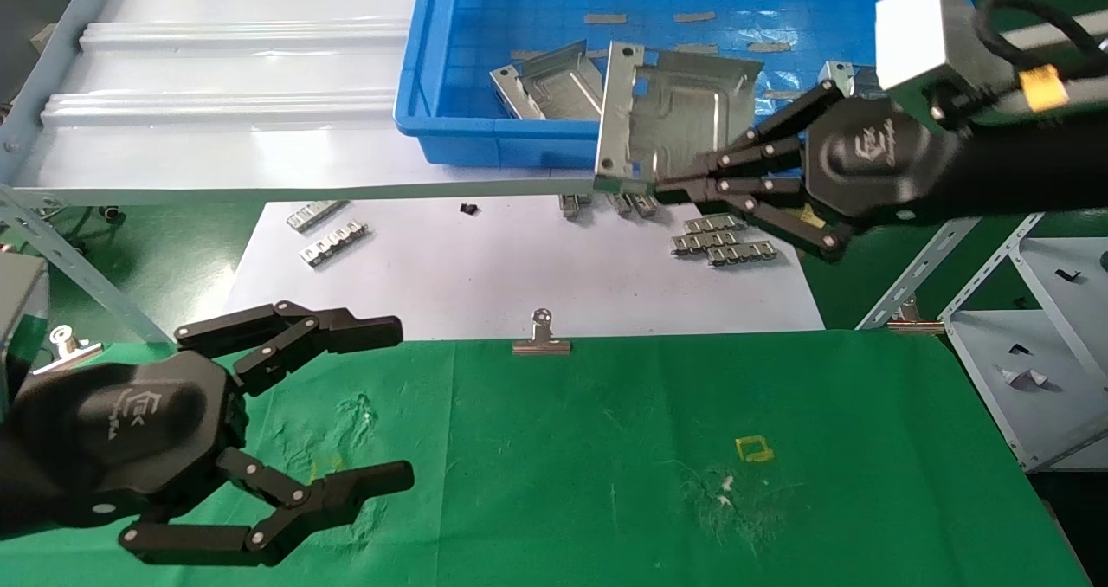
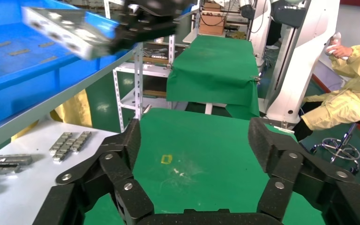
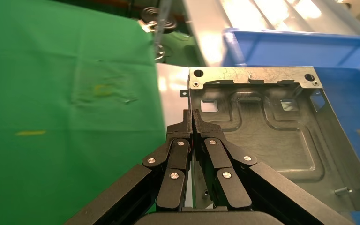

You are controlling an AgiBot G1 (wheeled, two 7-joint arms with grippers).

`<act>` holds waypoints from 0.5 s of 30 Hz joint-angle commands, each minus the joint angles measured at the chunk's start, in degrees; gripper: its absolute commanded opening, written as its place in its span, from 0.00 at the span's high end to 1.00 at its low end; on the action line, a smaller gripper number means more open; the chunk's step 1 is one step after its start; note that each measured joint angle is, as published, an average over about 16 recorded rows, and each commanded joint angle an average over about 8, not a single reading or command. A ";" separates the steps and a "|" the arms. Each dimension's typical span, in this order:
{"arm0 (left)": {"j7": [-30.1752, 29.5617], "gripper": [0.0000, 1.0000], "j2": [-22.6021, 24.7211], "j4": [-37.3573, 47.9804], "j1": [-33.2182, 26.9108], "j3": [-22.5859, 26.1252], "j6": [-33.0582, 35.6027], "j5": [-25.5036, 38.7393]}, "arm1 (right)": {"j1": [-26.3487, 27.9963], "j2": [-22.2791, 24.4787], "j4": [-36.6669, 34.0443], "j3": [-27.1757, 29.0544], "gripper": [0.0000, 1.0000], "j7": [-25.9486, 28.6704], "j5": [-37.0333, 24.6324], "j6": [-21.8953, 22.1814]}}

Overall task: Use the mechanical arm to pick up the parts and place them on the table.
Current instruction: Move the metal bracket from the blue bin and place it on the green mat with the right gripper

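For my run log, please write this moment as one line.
right gripper: shut on bracket, held above blue bin edge | left gripper: open, idle over green table | bracket not yet placed

I work in a factory workshop: slotted grey steel shelving [image 1: 1030, 345] at three o'clock, a blue plastic parts bin [image 1: 467, 93] at twelve, green-clothed benches [image 2: 215, 70]

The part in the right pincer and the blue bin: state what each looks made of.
Part, held by the right pincer: likely stamped sheet metal, silver-grey, dull sheen, embossed channels, punched holes. Blue bin: apparently moulded plastic, glossy, uniform colour, rounded rim.
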 commanded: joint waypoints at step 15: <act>0.00 0.00 0.00 0.00 0.00 0.00 0.00 0.00 | -15.98 13.29 15.06 -12.39 1.00 -7.97 1.52 6.82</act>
